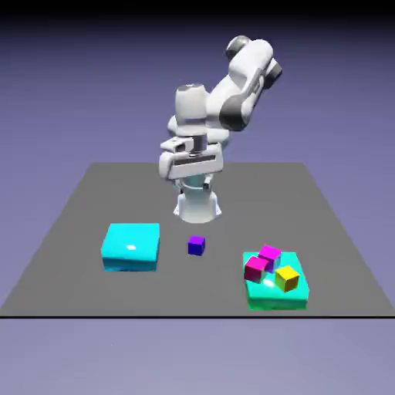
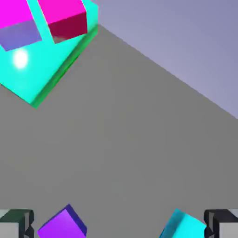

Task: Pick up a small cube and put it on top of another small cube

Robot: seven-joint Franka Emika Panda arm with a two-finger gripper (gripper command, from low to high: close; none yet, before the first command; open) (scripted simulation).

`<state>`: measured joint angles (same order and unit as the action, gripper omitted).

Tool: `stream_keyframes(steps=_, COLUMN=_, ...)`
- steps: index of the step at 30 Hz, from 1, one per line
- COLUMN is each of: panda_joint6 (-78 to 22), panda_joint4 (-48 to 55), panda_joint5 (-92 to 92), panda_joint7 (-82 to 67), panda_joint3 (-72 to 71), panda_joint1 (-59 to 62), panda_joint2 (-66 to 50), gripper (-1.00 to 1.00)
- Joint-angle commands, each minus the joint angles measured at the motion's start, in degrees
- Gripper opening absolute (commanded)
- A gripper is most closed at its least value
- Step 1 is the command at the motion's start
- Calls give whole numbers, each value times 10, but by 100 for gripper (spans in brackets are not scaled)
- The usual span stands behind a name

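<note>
Gripper [image 2: 119,224] is spread wide, nothing pinched. Exterior view: it hangs well above the table [image 1: 146,289], with the small dark blue-violet cube [image 1: 197,245] below it on the tabletop, between the cyan block [image 1: 131,247] and the green-cyan slab [image 1: 276,299], apart from both. Hand view: same cube shows at the bottom edge, cut off by the frame, nearer the left fingertip than the right one; can't tell its exact offset from the grip line. Two magenta cubes [image 1: 269,257] and the yellow cube [image 1: 287,279] sit on the slab, exterior view's right.
</note>
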<state>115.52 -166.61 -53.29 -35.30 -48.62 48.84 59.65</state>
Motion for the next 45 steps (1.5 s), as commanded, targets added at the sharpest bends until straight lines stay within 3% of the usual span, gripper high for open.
stream_keyframes(steps=1, panda_joint6=-19, panda_joint4=-2, panda_joint5=-17, panda_joint7=-25, panda_joint3=-16, panda_joint1=16, panda_joint2=9, gripper=0)
stream_keyframes(steps=34, panda_joint6=-636, panda_joint4=-61, panda_joint5=-580, panda_joint7=-846, panda_joint3=-529, panda_joint1=539, panda_joint2=294, gripper=0)
stream_keyframes(steps=42, panda_joint6=-523, panda_joint4=-41, panda_joint5=-723, panda_joint7=-813, panda_joint3=-663, panda_joint1=504, panda_joint2=211, gripper=0)
stream_keyframes(steps=43, panda_joint6=-523, panda_joint4=-41, panda_joint5=-723, panda_joint7=-813, panda_joint3=-663, panda_joint1=504, panda_joint2=211, gripper=-100)
stream_keyframes(steps=45, panda_joint6=-540, panda_joint4=-44, panda_joint5=-701, panda_joint7=-818, panda_joint3=-642, panda_joint1=509, panda_joint2=224, gripper=-100)
